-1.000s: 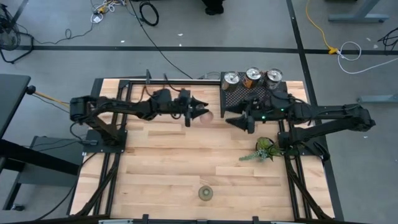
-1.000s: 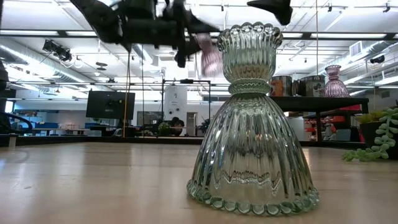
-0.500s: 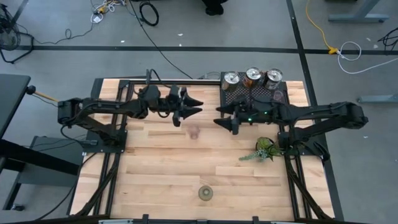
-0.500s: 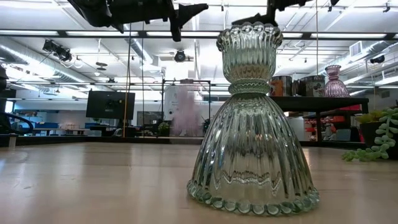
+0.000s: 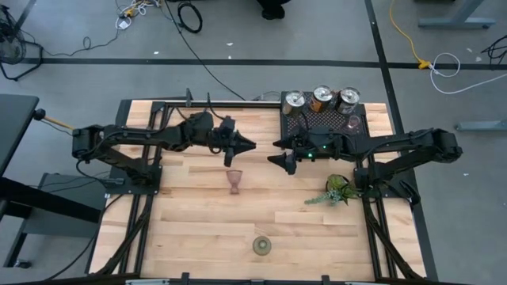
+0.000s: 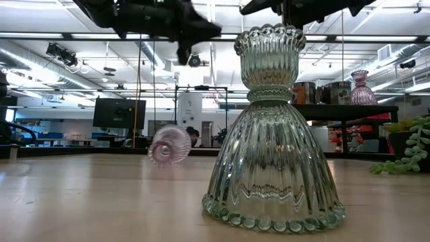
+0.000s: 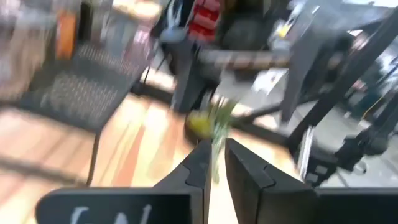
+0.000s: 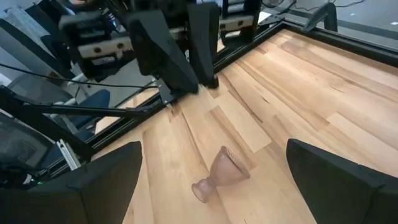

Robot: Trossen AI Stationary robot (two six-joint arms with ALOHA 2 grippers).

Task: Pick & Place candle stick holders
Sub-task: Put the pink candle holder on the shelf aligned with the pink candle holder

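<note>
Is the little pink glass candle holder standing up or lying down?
Lying down. The little pink glass candle holder rests on its side on the wooden table, no gripper touching it.

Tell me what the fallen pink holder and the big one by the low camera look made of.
Pink holder: likely tinted glass; translucent, ribbed, glossy. Big holder: clear pressed glass, it seems; the room shows through its ribs and beaded rim.

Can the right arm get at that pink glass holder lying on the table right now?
Probably yes. The pink glass holder lies tipped on its side on bare wood, apart from everything else. The right gripper hovers above and just beside it with jaws wide open. The left gripper, empty, is not in between.
</note>
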